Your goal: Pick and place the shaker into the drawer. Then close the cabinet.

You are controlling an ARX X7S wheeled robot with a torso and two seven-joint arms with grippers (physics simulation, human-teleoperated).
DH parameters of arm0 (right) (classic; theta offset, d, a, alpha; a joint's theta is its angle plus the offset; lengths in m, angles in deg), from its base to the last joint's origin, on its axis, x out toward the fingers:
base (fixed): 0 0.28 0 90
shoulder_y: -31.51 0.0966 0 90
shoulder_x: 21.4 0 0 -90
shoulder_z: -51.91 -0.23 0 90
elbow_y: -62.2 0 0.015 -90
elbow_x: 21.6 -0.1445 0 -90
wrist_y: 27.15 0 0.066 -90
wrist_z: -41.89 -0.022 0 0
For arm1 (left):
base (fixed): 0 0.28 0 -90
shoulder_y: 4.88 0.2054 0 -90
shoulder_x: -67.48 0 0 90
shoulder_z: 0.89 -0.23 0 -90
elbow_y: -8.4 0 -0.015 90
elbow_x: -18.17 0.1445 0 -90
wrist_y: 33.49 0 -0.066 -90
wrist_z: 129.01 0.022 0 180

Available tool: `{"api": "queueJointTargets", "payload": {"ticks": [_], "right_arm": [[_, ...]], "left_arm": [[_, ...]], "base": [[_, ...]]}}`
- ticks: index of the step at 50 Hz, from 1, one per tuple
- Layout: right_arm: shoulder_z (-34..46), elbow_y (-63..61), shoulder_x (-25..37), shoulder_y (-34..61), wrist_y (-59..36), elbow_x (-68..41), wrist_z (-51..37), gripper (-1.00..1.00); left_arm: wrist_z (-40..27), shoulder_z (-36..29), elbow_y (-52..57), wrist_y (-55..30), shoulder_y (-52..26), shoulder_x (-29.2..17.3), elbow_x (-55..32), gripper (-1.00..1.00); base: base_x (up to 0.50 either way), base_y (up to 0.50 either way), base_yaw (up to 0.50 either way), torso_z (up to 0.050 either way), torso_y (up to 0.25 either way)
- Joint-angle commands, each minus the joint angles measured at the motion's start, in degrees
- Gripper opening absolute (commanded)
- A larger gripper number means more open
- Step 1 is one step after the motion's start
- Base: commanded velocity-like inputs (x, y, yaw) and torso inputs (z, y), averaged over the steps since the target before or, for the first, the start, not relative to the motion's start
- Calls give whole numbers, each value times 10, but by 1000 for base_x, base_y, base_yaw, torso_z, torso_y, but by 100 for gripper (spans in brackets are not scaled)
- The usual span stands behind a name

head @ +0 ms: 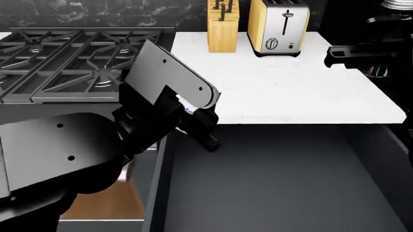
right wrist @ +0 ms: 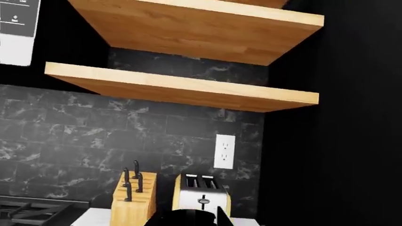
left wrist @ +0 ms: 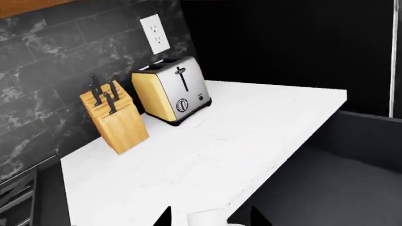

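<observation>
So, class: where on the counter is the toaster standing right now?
In the head view the toaster stands at the back of the white counter, right of the knife block and against the dark tiled wall.

left arm shell: flat light-grey plates, rounded corners, small dark screw dots
left arm joints: matte black blocky housings
right arm: black slim angular link

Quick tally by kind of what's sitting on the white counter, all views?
Knife block: 1
Toaster: 1
White cylinder, held in the air between the left gripper's fingers: 0
Total: 2
</observation>
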State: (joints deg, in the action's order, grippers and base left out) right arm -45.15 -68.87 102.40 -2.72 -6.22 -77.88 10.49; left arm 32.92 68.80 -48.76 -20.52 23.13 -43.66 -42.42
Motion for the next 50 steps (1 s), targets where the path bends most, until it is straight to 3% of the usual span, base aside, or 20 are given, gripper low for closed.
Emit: {"api": "queueJointTargets", "payload": {"ticks": [1, 11, 16, 35, 50], "right_arm": [[21, 46, 66, 87, -17, 35, 22, -100], [-9, 26, 77, 81, -42, 5, 7, -100], [-22, 13, 79, 73, -56, -11, -5, -100], [-45, 5, 71, 66, -71, -47, -27, -100], [-49, -4, 68, 44, -64, -54, -35, -100]], "left_arm": [[104, -108, -70, -9, -75, 17, -5, -100], [235, -257, -192, 122, -35, 16, 119, -100], [273, -300, -266, 180, -20, 24, 167, -100], [355, -390, -525, 317, 74, 91, 246, -100], [361, -410, -596, 338, 91, 101, 266, -100]], "base": [[0, 0, 0, 0, 0], [0, 0, 0, 0, 0], [0, 0, 0, 0, 0], [0, 0, 0, 0, 0], [0, 0, 0, 1, 0]]}}
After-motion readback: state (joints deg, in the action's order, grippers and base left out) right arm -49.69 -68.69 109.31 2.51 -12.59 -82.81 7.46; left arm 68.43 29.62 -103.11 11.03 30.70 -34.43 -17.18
